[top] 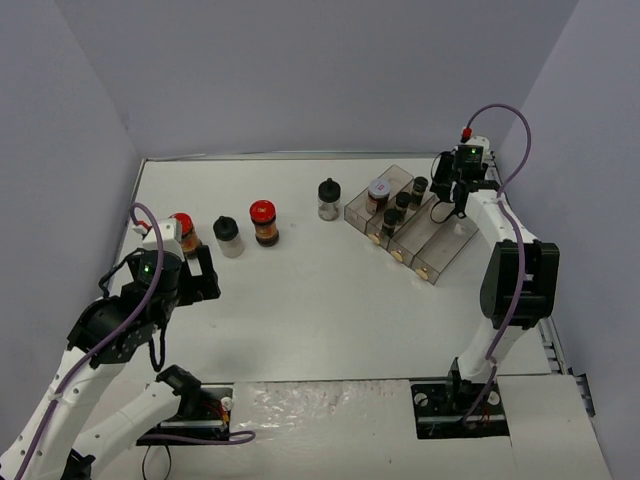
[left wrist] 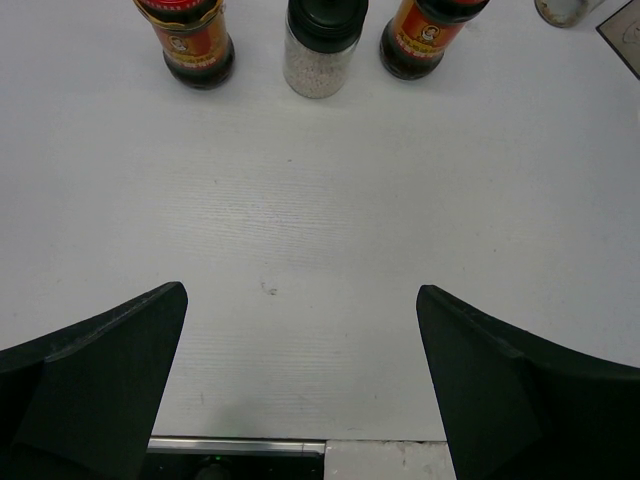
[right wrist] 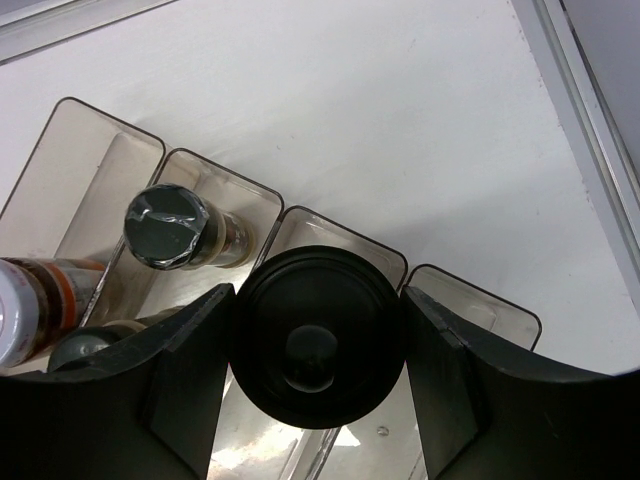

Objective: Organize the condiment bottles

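Jaws on the left arm point(top: 150, 290) stand wide apart with nothing between them, hovering well above bare counter point(top: 330, 300) at the near left. Just beyond them three condiment bottles stand upright in a row across the counter, long axes vertical and caps up: a red-capped jar point(top: 183, 232) with brown contents, a black-capped jar of pale grains point(top: 228, 236) beside it, and a second red-capped jar point(top: 264, 222) to the right. Farther back and apart from that row, a black-capped clear jar point(top: 329, 199) also stands upright. To its right the clear compartment tray point(top: 440, 262) lies at an angle; a white-lidded jar point(top: 378, 192) sits in its leftmost compartment, and three small dark bottles point(top: 403, 200) stand in the next compartment, caps up. At the far right, the jaws on the right arm point(top: 515, 280) are clamped on either side of a black-capped bottle point(right wrist: 320, 335), held upright over the tray's third compartment, its cap facing straight up at the wrist camera and its body hidden below.
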